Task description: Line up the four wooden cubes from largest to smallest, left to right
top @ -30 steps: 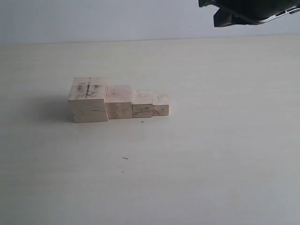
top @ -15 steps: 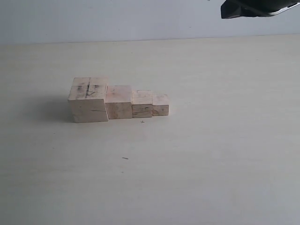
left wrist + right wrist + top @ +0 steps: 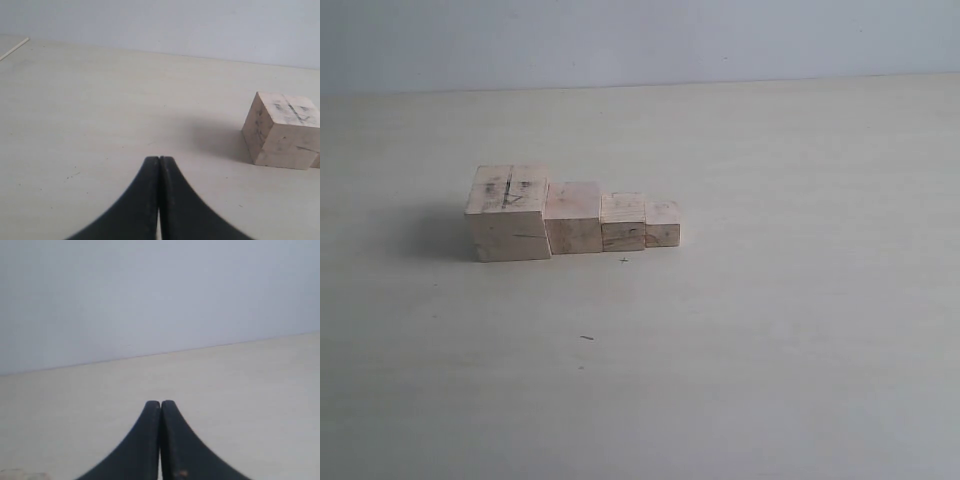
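Note:
Four pale wooden cubes stand touching in a row on the table. From left to right they are the largest cube with pencil scribbles on top, the second cube, the third cube and the smallest cube. Neither arm shows in the exterior view. My left gripper is shut on nothing, over the table, well apart from the largest cube. My right gripper is also shut and empty, over bare table, with a cube's edge barely visible at a corner.
The pale table stretches around the row, with a small dark speck in front of it. A plain light wall rises behind the table's far edge.
The right arm, seen at the upper right of the exterior view, has pulled up and away to the right and left the picture. The cubes have not moved.

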